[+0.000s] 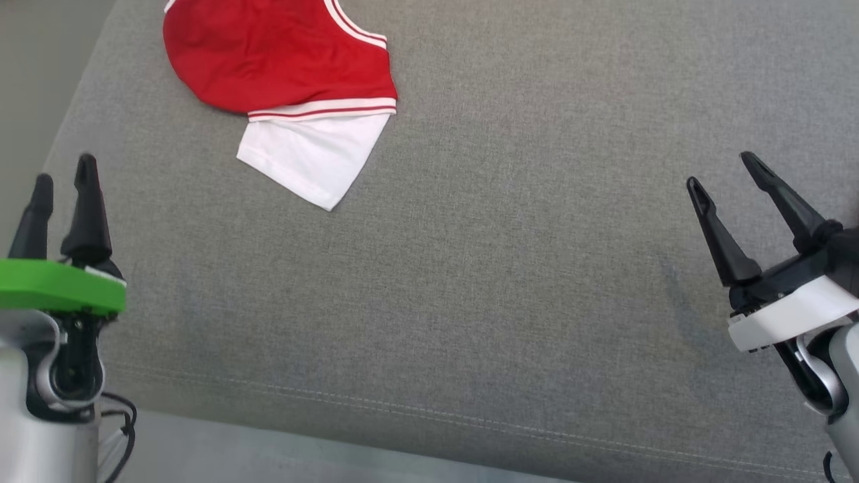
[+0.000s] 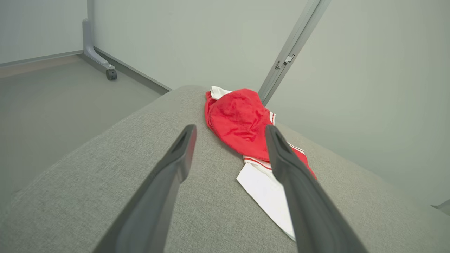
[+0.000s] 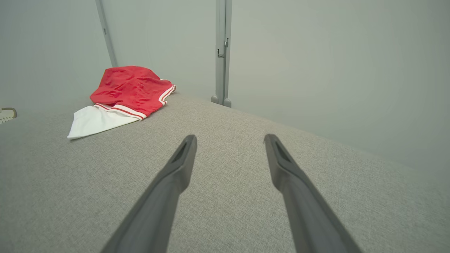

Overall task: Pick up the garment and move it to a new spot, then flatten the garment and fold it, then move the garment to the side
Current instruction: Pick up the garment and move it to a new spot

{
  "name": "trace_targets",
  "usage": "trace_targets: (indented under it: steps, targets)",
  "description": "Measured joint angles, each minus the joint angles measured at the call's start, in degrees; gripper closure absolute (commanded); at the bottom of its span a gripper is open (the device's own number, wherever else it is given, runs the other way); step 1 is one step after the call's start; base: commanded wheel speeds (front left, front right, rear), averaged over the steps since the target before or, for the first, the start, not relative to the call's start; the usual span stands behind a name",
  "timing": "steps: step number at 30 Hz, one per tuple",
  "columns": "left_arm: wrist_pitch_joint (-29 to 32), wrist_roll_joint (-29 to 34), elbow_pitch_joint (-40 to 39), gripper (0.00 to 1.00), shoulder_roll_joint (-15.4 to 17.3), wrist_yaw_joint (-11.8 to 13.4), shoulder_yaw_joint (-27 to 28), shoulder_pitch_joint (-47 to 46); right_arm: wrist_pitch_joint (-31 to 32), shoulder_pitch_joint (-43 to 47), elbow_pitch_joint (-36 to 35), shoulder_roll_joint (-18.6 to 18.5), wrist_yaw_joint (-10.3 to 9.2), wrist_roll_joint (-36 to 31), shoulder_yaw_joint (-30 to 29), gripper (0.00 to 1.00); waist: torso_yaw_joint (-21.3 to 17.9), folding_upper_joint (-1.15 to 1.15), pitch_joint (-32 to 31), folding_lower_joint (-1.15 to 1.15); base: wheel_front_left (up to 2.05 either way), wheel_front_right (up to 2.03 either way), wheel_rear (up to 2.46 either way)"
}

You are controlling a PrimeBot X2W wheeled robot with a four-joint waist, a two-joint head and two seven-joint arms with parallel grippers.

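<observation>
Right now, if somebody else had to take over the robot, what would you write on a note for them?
Left gripper: open and empty, over the near left edge of the gray cushion.
Right gripper: open and empty, at the near right.
Garment: red and white, lying bunched up at the far left of the cushion, touched by neither gripper.
Done: nothing, judging by how it lies.
Left: pick it up, move it to a new spot, flatten it, fold it, set it aside.
</observation>
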Motion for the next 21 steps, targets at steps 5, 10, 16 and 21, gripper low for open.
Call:
trace_targets:
  steps: [5, 10, 16, 21]
  targets:
    - [5.04, -4.46, 2.41, 0.0, -0.09, 1.56, 1.86, -8.08, 1.23, -2.99, -3.11, -1.53, 0.37, -1.07, 1.23, 0.0, -0.49, 0.0, 3.97, 0.0, 0.0, 0.0, 0.0]
    - [8.68, -6.22, 5.34, 0.0, 1.37, 3.58, 3.44, -15.02, 2.42, -6.25, -5.99, -2.72, 0.38, -1.55, 1.97, 0.0, -1.3, 0.0, 7.94, 0.0, 0.0, 0.0, 0.0]
    - [10.34, -6.49, 7.76, 0.0, 3.42, 4.07, 4.15, -22.52, 3.59, -10.01, -9.23, -3.19, 0.41, -2.54, 2.99, 0.0, -2.81, 0.0, 12.72, 0.0, 0.0, 0.0, 0.0]
    - [11.46, -6.0, 10.22, 0.0, 4.82, 4.07, 3.91, -26.49, 4.43, -12.45, -11.54, -3.61, 0.89, -2.55, 3.39, 0.0, -4.36, 0.0, 16.71, 0.0, 0.0, 0.0, 0.0]
